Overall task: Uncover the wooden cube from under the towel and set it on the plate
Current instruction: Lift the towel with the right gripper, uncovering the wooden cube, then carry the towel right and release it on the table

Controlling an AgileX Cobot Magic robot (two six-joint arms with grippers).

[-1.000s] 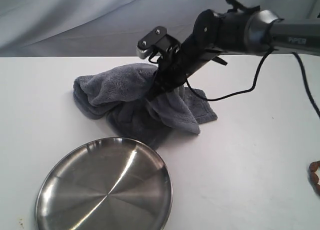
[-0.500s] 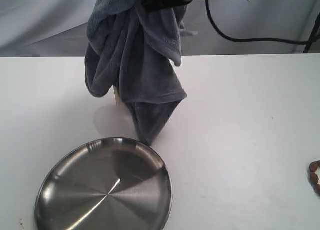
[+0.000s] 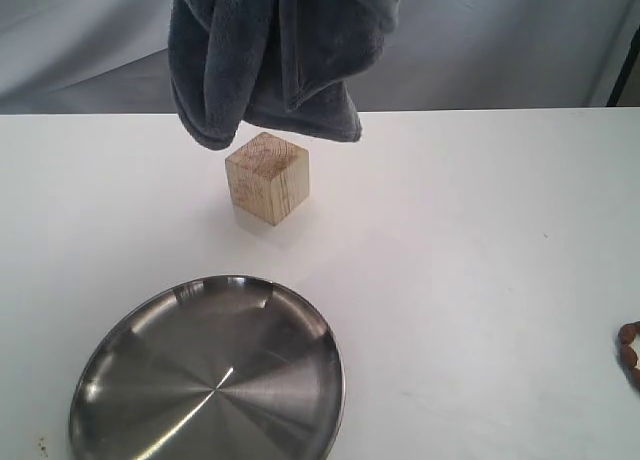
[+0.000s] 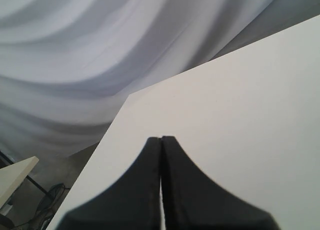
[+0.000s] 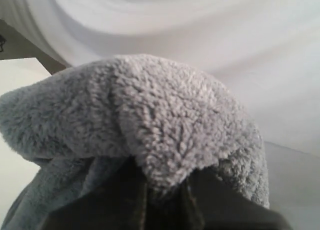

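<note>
The pale wooden cube (image 3: 267, 177) stands bare on the white table, just beyond the plate. The grey-blue towel (image 3: 275, 50) hangs in the air above and behind it, its lowest fold close over the cube's top. My right gripper (image 5: 165, 187) is shut on a bunch of the towel (image 5: 165, 125); the gripper itself is above the top edge of the exterior view. The shiny steel plate (image 3: 130, 410) lies at the near left with nothing on it. My left gripper (image 4: 161, 139) is shut on nothing, over a bare table corner, outside the exterior view.
The white table (image 3: 480, 280) stretches to the right of the cube and plate. A small brown object (image 3: 631, 348) pokes in at the right edge. A dark cable or arm part (image 3: 628, 50) shows at the upper right. Grey cloth drapes the background.
The right gripper has lifted the towel from the table to well above it. The wooden cube, hidden before, now stands uncovered. The arm has risen out of the exterior view.
</note>
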